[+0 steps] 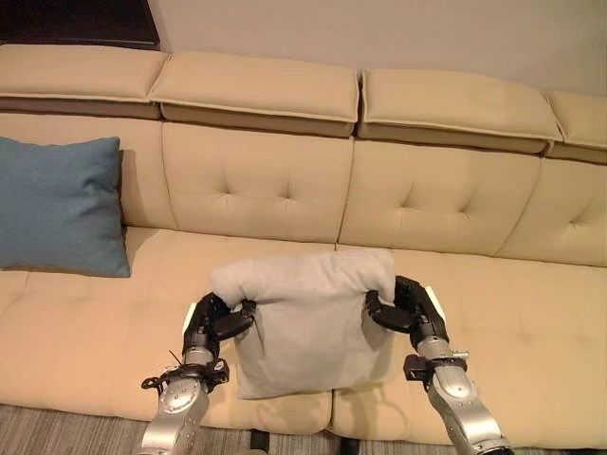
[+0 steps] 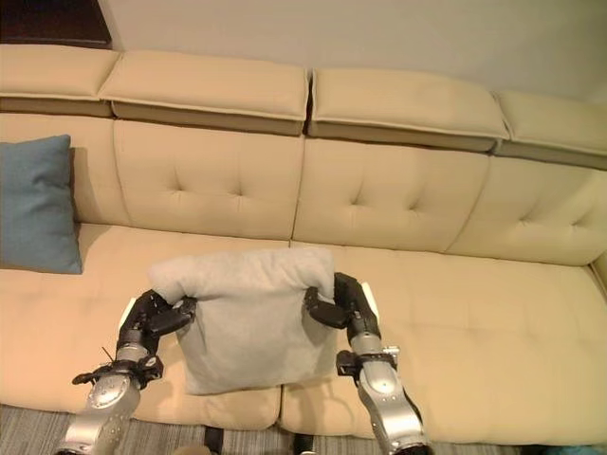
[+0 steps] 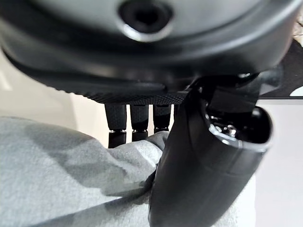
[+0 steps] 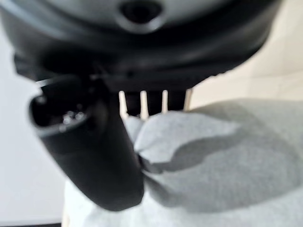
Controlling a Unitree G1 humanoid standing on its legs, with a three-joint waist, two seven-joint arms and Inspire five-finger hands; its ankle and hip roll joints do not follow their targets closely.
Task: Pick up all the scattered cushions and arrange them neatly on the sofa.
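The grey cushion point(image 1: 308, 322) is pinched at both side edges by left hand point(image 1: 211, 327) and right hand point(image 1: 408, 308) (thumbs clamped against fingers), evidently so it is carried level above the sofa point(image 1: 285, 190).

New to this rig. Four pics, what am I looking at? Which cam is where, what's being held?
It is a two-armed humanoid robot with dark fingered hands, standing in front of a beige sofa. The two wide pictures come from a stereo camera on its head, looking down; they show the same scene from slightly different spots. The two close-ups come from cameras on each wrist, looking along that hand.

The left hand and right hand each pinch one side of a grey cushion, holding it upright over the seat's front edge. In the wrist views, thumb and fingers close on the grey fabric from both sides. A blue cushion stands against the backrest at the robot's far left, apart from the grey one.
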